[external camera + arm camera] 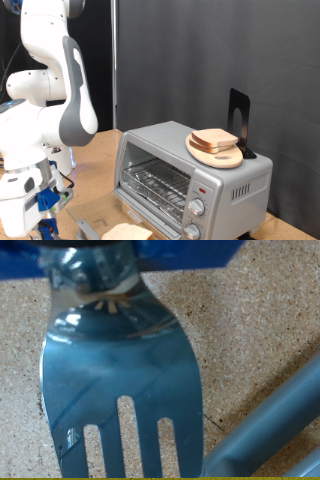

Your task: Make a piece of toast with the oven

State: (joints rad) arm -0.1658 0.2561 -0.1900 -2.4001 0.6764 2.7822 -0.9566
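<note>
On top of the oven: two stacked slices of bread (215, 140) lie on a round light-wooden plate (216, 155), towards the exterior view's right.
Piece of toast: a pale slice (128, 233) lies on the open glass door at the exterior view's bottom edge, just in front of the oven and partly cut off by the frame.
Oven: the silver-grey toaster oven (195, 176) stands on the table, glass door open, wire rack visible inside, two round knobs on its front panel at the exterior view's right.
Black stand: an upright black holder (239, 120) stands on the oven top, just behind the plate.
Gripper: its blue fingers are visible in both views; it is clenched on the fork.
Fork: the wrist view is filled by a metal fork (120, 380), tines over the cork surface, its neck running up under the hand.
Grey bar: a grey rod (270, 425) crosses the corner of the wrist view beside the fork.
Arm: the white Panda arm (50, 90) stands at the exterior view's left, bent down low over the table.
</note>
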